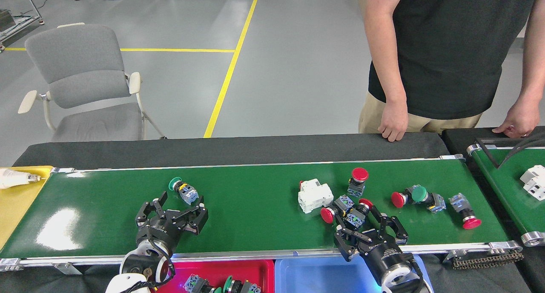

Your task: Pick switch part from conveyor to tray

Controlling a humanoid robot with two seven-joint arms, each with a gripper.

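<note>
On the long green conveyor (pixel 255 216) lies a green-capped switch part (pixel 183 189) at left centre. My left gripper (pixel 175 208) stands open just in front of it, its fingers spread wide and holding nothing. Further right lie a white breaker (pixel 314 195), several red-capped switch parts (pixel 358 179) and a red and green pair (pixel 415 196). My right gripper (pixel 369 229) is open at the near rail, close in front of two red-capped parts (pixel 347 213). The red tray (pixel 213 269) sits below the near rail and holds a few switch parts (pixel 221 284).
A blue tray (pixel 319 276) sits beside the red one. A yellow tray (pixel 17 199) with a light bulb (pixel 17 179) is at the far left. A second angled green belt (pixel 511 186) at right carries a white breaker (pixel 534 180). A person's hands (pixel 394 124) rest on the far black ledge.
</note>
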